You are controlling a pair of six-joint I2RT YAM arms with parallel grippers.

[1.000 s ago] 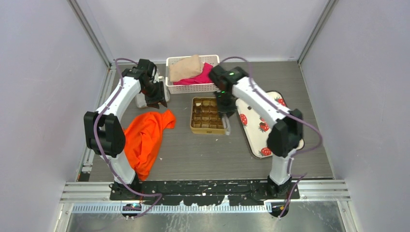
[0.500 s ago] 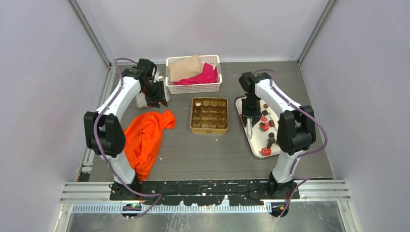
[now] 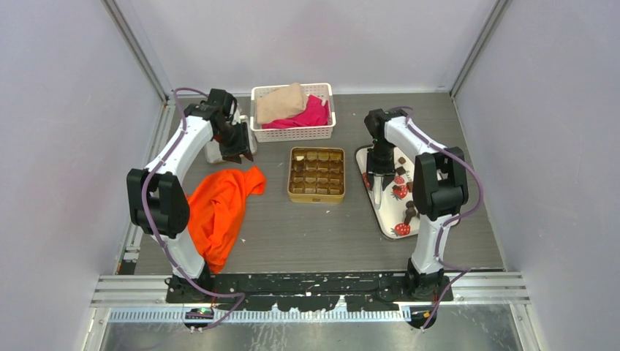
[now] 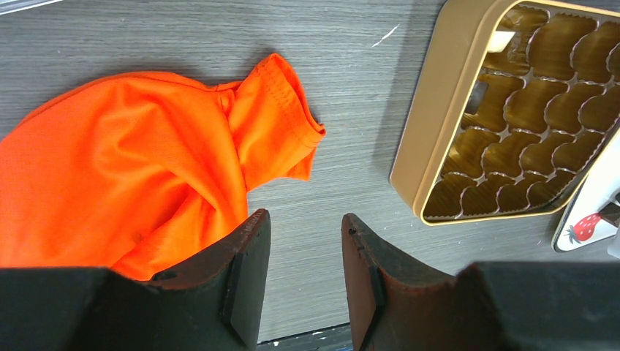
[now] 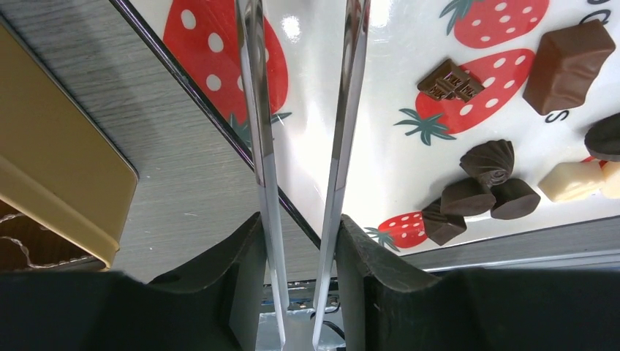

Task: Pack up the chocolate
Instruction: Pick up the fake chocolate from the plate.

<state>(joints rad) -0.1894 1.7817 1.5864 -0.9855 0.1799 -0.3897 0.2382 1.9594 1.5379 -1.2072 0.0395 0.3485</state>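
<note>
The left gripper [image 4: 303, 227] hangs over the bare table with its jaws apart and nothing between them. An orange cloth [image 4: 131, 168] lies crumpled just to its left. Further right sits the gold tin [image 4: 439, 110] with its rows of brown compartments, well apart from that gripper.

Right of the tin, the right gripper [image 5: 298, 223] is clamped on a pair of shiny metal tongs [image 5: 254, 110]. The two blades stand apart and nothing is caught between them. They reach out over the left edge of the strawberry-print tray [image 5: 373, 168], both blades crossing the rim with their far ends over the tray.

The chocolate [image 5: 468, 197] lies loose on the tray, all of it to the right of the tongs and touching neither blade. A cluster of dark pieces sits nearest. A small ridged square lies a little further along the blades. A brown block [image 5: 566, 66] and cream-white pieces [image 5: 570, 181] lie further right.
</note>
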